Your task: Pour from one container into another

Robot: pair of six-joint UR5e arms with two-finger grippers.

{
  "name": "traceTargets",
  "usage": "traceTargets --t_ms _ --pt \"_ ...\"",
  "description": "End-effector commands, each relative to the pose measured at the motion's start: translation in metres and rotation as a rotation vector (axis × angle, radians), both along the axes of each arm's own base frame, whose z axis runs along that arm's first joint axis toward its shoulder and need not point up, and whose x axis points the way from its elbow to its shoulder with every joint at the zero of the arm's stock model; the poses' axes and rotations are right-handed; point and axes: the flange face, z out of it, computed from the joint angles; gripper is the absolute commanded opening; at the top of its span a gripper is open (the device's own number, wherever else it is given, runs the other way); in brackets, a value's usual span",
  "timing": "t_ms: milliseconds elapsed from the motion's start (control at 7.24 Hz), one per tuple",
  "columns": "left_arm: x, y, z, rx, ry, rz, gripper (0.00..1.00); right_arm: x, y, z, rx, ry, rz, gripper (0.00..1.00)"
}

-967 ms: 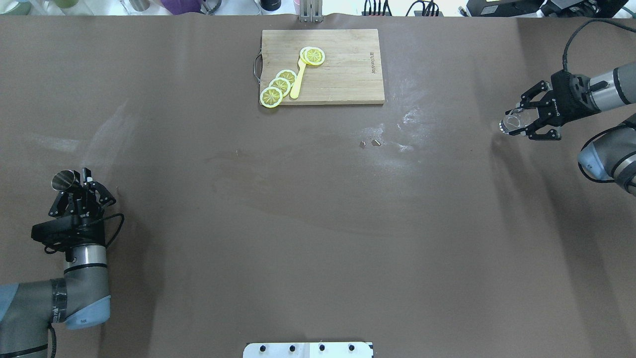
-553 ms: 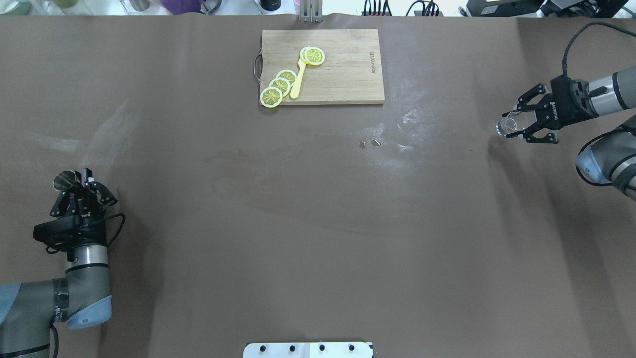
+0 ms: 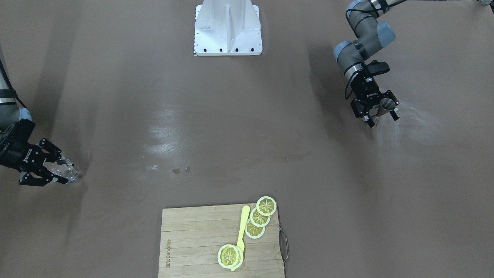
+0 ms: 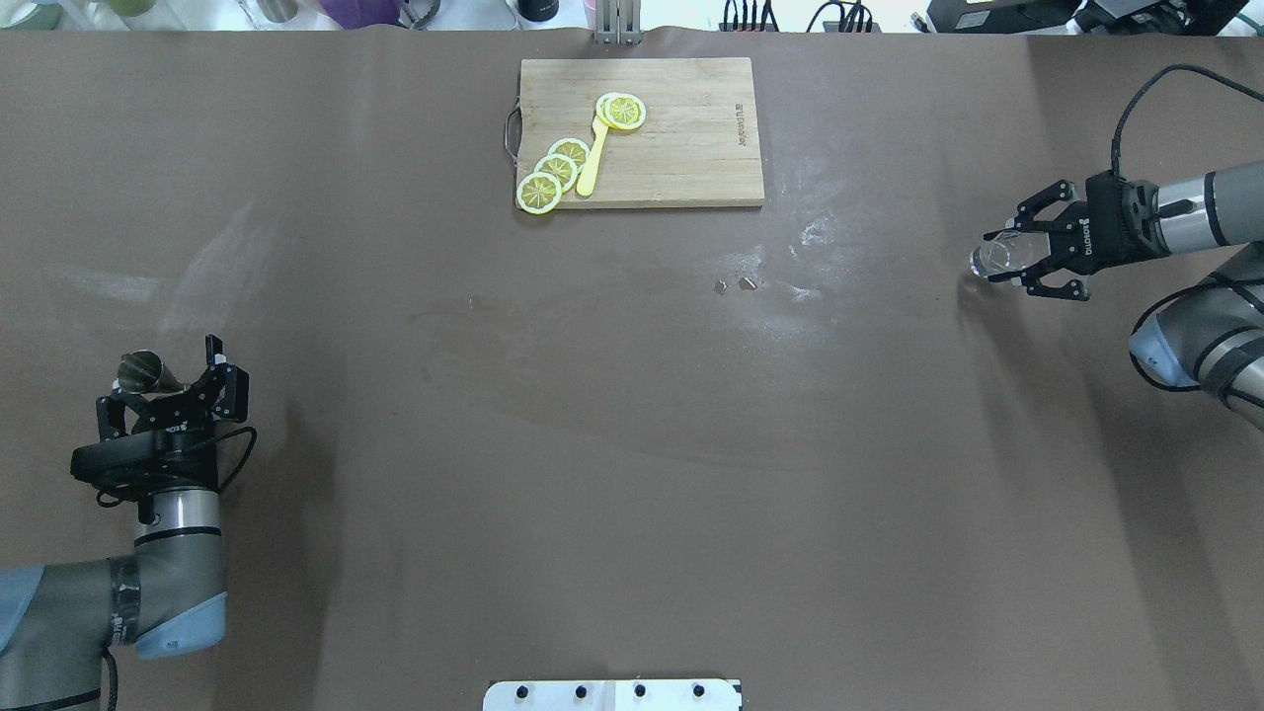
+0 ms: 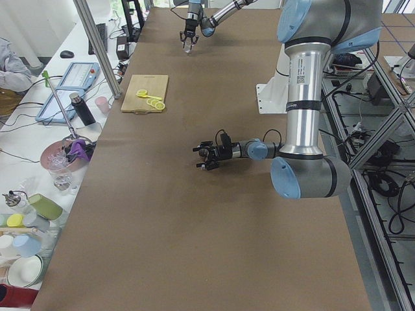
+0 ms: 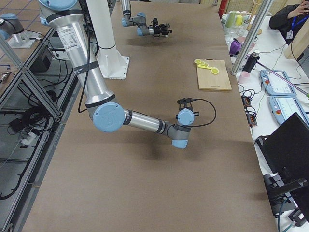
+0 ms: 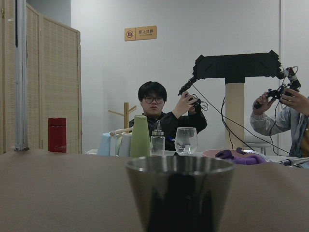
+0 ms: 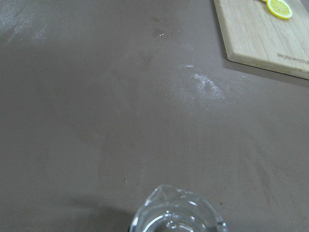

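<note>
Closest in is the white bolted plate (image 4: 612,694) at the table's near edge. Next up, on the robot's left, the left gripper (image 4: 166,383) lies level with its fingers opening to release a cup (image 4: 138,371). The cup is shiny steel, tapered, wider at the rim, and standing upright. From the left wrist cam the rim is a thin smooth ring and the wall mirrors something dark.

Farther out on the other side, the right gripper (image 4: 1002,259) is clamped round a glass (image 4: 990,260), clear, with a little pinched spout on its rim. Can't tell if its base touches the table (image 4: 632,444) or hangs just above. The two containers are well apart, nearly the whole table width between them.

The cover is matte brown, with chalky white smears (image 4: 815,237) and two small shiny specks (image 4: 736,284) past the middle.

At the far edge sits a rectangular wooden board (image 4: 691,158), pale grain, wire handle on one short end. On it are three flat yellow lemon slices (image 4: 556,173) overlapping in a row and a slim yellow spoon (image 4: 591,170). Another slice (image 4: 622,111) sits on its bowl.
</note>
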Motion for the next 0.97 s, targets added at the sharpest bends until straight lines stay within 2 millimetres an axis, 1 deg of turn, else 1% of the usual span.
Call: traceTargets --t_ms 0,138,276,415,553,691,829 --pt "-0.007 0.016 -0.032 0.068 -0.002 0.032 0.99 -0.005 0.002 0.001 -0.016 -0.003 0.000 0.00" --pt "-0.024 0.027 -0.040 0.097 -0.006 0.052 0.99 -0.009 0.004 0.004 -0.037 -0.001 -0.006 0.00" --pt "-0.047 0.043 -0.026 0.156 -0.065 0.088 0.99 -0.012 0.006 0.005 -0.055 -0.004 -0.011 0.00" --pt "-0.052 0.044 -0.024 0.162 -0.074 0.091 0.99 -0.013 0.006 0.005 -0.065 -0.006 -0.011 0.00" --pt "-0.053 0.044 -0.028 0.162 -0.068 0.090 0.99 -0.014 0.007 0.004 -0.070 -0.007 -0.013 0.00" --pt "-0.057 0.045 -0.045 0.166 -0.039 0.089 0.99 -0.014 0.007 0.004 -0.072 -0.008 -0.015 0.00" --pt "-0.074 0.051 -0.055 0.168 -0.030 0.101 0.99 -0.015 0.007 0.004 -0.098 -0.013 -0.012 0.00"
